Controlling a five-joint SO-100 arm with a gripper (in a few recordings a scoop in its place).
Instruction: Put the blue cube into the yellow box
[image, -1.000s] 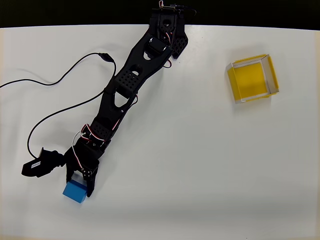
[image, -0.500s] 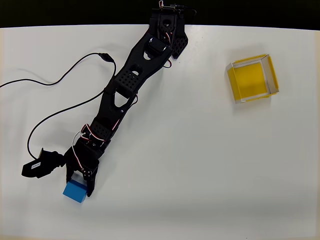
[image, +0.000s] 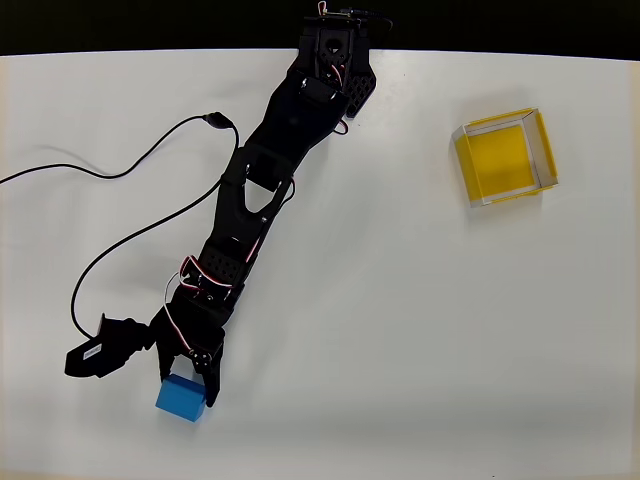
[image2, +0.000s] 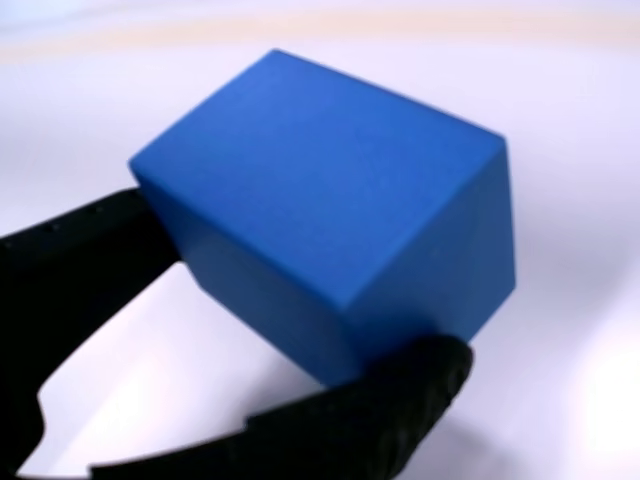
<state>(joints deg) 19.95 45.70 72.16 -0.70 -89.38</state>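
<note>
The blue cube (image: 181, 398) is near the lower left of the white table in the overhead view, with my black gripper (image: 187, 388) shut on it, one finger on each side. In the wrist view the blue cube (image2: 330, 230) looms large and tilted, pinched between my black fingers (image2: 400, 400) over the pale table. The yellow box (image: 500, 158), open-topped with pale clear walls, stands far off at the upper right with nothing in it.
My black arm (image: 260, 190) stretches diagonally from its base (image: 335, 50) at the table's far edge. A thin black cable (image: 120, 170) loops over the left part of the table. White tabletop (image: 400, 330) lies between gripper and box.
The gripper, still shut on the blue cube, has shifted a little to the right and toward the bottom edge in the overhead view. The cable has shifted with it.
</note>
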